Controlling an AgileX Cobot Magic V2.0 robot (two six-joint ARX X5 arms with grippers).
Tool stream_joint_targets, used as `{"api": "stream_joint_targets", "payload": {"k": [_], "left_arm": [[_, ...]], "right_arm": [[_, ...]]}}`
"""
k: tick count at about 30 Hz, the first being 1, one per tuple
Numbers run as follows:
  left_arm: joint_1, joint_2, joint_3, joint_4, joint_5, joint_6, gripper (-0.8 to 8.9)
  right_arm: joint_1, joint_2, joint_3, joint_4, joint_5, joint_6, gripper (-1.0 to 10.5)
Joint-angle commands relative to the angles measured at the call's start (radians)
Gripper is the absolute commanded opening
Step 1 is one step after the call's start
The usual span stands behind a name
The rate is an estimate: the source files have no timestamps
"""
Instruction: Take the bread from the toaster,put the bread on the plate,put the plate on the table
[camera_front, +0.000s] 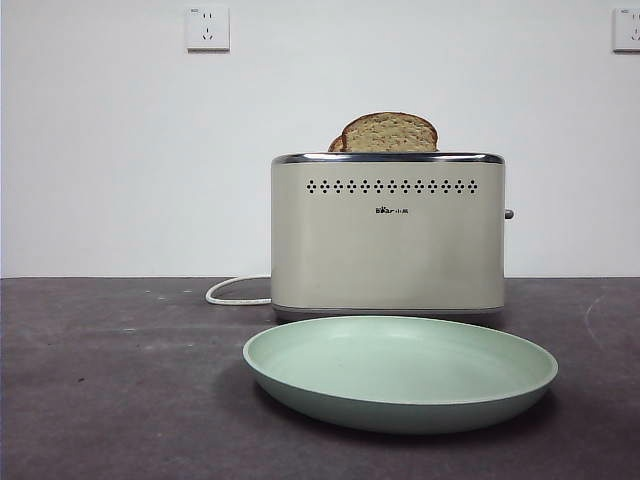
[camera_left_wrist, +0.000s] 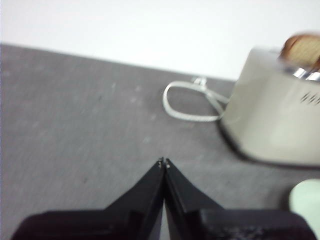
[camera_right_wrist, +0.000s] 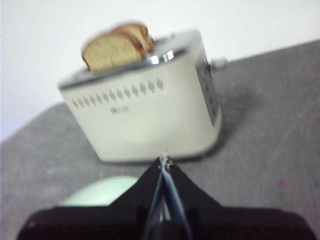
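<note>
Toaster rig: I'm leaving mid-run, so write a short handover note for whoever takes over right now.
Left pincer: shut, empty, over bare table beside the toaster.
Right pincer: shut, empty, facing the toaster's front above the plate.
Bread: in the toaster, a second slice behind it.
Plate: on the table in front of the toaster, nothing on it.
Done: nothing.
Left: pull the bread, set it on the plate, place the plate.

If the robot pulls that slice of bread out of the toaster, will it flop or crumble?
The bread looks toasted, with a dark crust, so it probably stays stiff and light. Its speckled crumb may flake under a hard pinch. It stands well above the toaster rim, so it should lift out easily.
</note>
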Motion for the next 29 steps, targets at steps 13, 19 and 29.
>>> {"api": "stream_joint_targets", "payload": {"k": [13,19,29], "left_arm": [[0.0,0.198,0.395,-0.214,0.243,0.016,-0.08],[0.0,0.336,0.56,-0.344,0.358,0.079,-0.08],[-0.001,0.483,0.762,-0.545,0.411,0.209,-0.08]], "right_arm": [[0.002,0.347,0.461,-0.275,-0.146,-0.049,-0.1],[0.006,0.505,0.699,-0.531,-0.186,-0.175,-0.1],[0.03,0.659,0.945,-0.862,-0.187,-0.298,-0.1]]}}
